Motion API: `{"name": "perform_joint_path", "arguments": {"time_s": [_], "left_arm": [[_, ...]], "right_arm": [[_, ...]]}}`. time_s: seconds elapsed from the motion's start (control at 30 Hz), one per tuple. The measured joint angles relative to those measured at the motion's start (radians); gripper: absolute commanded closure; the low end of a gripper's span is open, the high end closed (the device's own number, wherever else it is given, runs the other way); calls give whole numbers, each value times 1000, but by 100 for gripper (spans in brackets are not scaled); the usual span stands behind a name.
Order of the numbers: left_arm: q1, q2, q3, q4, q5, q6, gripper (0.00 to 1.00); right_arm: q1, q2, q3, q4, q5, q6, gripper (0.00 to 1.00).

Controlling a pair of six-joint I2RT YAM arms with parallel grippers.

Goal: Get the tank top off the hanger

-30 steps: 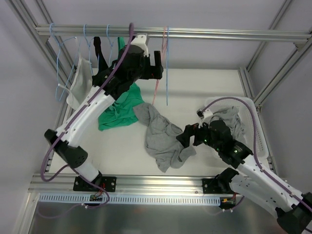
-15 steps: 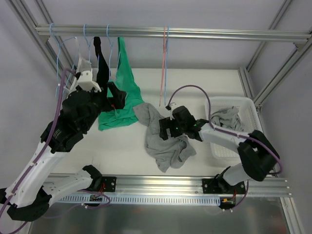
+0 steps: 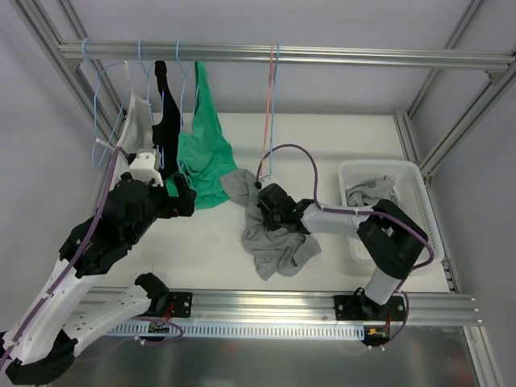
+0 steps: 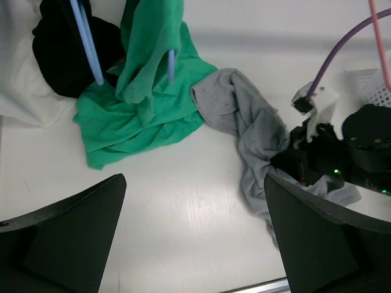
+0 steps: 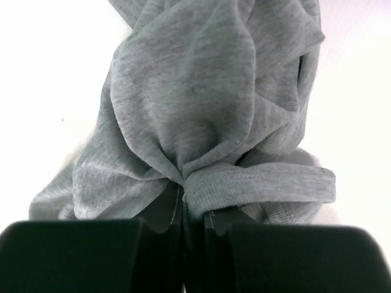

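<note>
A crumpled, soft-knit grey tank top [image 3: 272,238] lies in a heap on the white bench [image 3: 210,242], off any hanger, just below a bare thin pink wire hanger [image 3: 269,113] that hangs from the aluminium rail [image 3: 363,56]. The right gripper [image 3: 264,211] is down on the upper left part of the heap. Its wrist view shows the jaws pinched tight on a bunched fold and a hemmed edge of the grey fabric. The left gripper [image 3: 184,201] hovers above the bench to the left, well apart from the grey tank top, its jaws spread wide with nothing between them. Beside it a bright green garment [image 3: 205,153] hangs from a thin blue wire hanger [image 3: 179,72] on the rail. Its lower part is pooled on the bench and touches the upper corner of the grey tank top. Further left on the rail hang a black garment [image 3: 167,121] and a white garment [image 3: 139,125]. At the right of the bench stands a white plastic slatted basket [image 3: 379,164] with a loose grey cloth [image 3: 371,193] lying inside it.
</note>
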Motion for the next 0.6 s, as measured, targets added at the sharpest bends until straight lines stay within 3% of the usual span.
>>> {"name": "perform_joint_path", "arguments": {"time_s": [0.13, 0.3, 0.47, 0.6], "left_arm": [[0, -51, -94, -23, -41, 12, 1], [0, -54, -155, -53, -94, 11, 1], [0, -79, -158, -55, -117, 10, 1], [0, -91, -159, -54, -124, 10, 1]], "right_arm": [[6, -85, -79, -12, 9, 3, 100], [8, -308, -170, -107, 23, -10, 100], [8, -616, -164, -148, 55, -35, 100], [8, -757, -103, -216, 105, -75, 100]]}}
